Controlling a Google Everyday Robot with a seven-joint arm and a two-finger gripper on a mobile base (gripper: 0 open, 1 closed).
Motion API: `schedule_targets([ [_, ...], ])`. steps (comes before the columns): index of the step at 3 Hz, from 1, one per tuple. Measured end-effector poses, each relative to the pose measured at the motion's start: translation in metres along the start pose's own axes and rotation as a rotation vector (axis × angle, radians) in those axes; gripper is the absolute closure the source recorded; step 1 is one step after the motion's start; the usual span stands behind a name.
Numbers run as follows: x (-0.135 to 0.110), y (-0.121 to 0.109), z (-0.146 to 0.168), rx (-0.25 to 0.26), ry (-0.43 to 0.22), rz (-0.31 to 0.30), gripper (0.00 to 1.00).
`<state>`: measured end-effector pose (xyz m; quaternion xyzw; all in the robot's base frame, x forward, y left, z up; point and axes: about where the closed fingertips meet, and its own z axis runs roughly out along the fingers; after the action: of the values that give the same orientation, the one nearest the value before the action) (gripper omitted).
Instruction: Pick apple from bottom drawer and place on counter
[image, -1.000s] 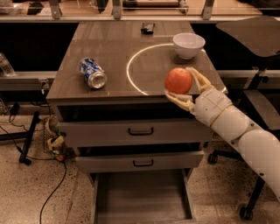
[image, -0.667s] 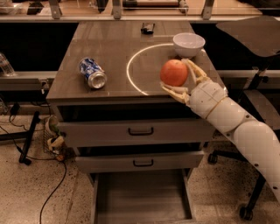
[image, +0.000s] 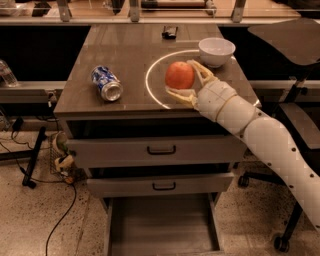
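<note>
Camera view, looking down on cabinet front and top.

Flat glossy grey-brown counter (image: 125, 55), thin white circular arc (image: 150, 85) marked on its right half. Below it 3 grey drawers: 2 upper drawers with dark bar handles (image: 161, 149) closed, wide shallow bottom drawer (image: 162, 225) pulled out, plain grey floor bare.

White segmented arm (image: 270, 140) reaches in from lower right, wrist over the counter's front right edge. Cream 2-finger gripper (image: 180, 76) sits inside the arc, jaws pinching the small round red-orange apple (image: 179, 69), 1 finger behind it and 1 in front. Apple is over the counter, near the white round bowl (image: 216, 51) but apart from it. Cannot tell whether it touches the surface yet.

Crumpled blue-white soda can (image: 106, 83) lies on its side, well apart to the left. Small dark object (image: 170, 33) at the back edge, too small to identify.

Handling, as judged: apple is firm, moderately heavy for its size, and smooth-skinned, so it is apt to slip or roll. Best hold is across the widest middle, as now. Bruises if squeezed hard. Once released it may roll, so set it down low and level, clear of bowl and edge.

Change since 0.7 s ago: apple and gripper have shifted left and further in from the counter's right front edge, now well inside the arc. Can, bowl and open drawer unchanged.
</note>
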<state>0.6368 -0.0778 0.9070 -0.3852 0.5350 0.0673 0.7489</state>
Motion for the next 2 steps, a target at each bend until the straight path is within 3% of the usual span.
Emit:
schedule_targets([
  [1, 0.010, 0.009, 0.021, -0.041, 0.046, 0.051, 1.00],
  [2, 0.015, 0.015, 0.035, -0.076, 0.065, 0.121, 0.81],
])
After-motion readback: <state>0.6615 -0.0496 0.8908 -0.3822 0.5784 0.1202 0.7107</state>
